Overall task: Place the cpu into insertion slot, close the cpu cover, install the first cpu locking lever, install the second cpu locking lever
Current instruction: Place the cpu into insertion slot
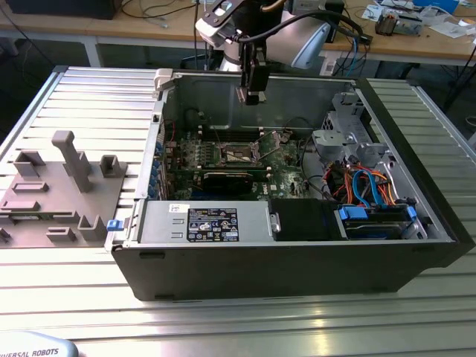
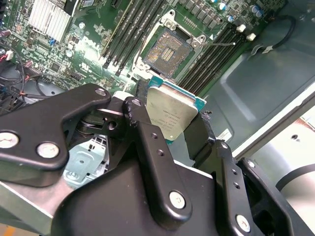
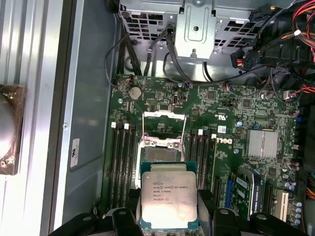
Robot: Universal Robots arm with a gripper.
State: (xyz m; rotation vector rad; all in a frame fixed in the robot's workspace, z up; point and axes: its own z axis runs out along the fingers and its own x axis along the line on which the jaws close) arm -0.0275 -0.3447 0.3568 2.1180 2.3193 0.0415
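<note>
Cpu (image 3: 169, 196), a flat square chip with a silvery-grey printed top and green rim, sat pinched between the two black fingers (image 2: 147, 142) of the gripper (image 1: 251, 95), clear of the bare insertion slot (image 3: 162, 153) beyond its fingertips.

My claw (image 2: 170, 115) was matte black, its jointed links (image 2: 147, 147) pinned with bright round screws (image 2: 177, 199). My arm (image 1: 303, 42) wore a silvery-grey shell, and a black cable (image 1: 279, 28) looped along it.

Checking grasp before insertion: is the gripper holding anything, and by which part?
Yes. The gripper holds the cpu by two opposite side edges, its metal top face showing; the insertion slot is empty.
</note>
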